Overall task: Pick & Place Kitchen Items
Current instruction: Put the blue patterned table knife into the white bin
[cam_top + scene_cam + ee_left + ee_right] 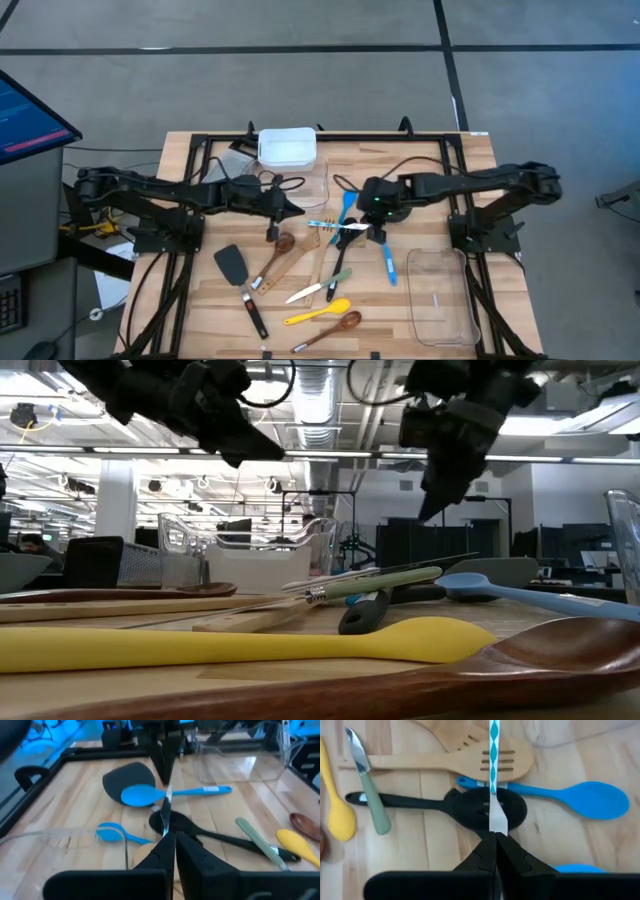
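Observation:
A small knife (pixel 335 226) with a teal-and-white patterned handle (pixel 493 750) hangs between my two grippers, over the pile of utensils at mid-table. My right gripper (pixel 372 232) is shut on its blade end. My left gripper (pixel 303 208) is shut, and its tip (pixel 174 837) stands at the knife's handle end. In the low view the left gripper (pixel 280 457) is higher than the right gripper (pixel 427 515). Below lie a black slotted spoon (pixel 485 810), a wooden slotted turner (pixel 470 762), blue spoons (pixel 590 800), a green-handled knife (pixel 372 802) and a yellow spoon (pixel 340 817). My right gripper pinches the knife's silver blade (pixel 496 822) at its free end between its two fingers, pointing down from above. The knife sticks out toward the table's left, its handle away from the fingers, lifted above the utensils. My left gripper's fingertips are beside the handle end (pixel 165 827); I cannot tell whether they touch it.
A black spatula (pixel 230 262), wooden spoons (pixel 280 245) and a brown spoon (pixel 335 328) lie toward the near edge. A clear tub (pixel 440 295) stands at the near right. A white-looking tub (pixel 287 147) and a clear one (pixel 312 182) stand at the back.

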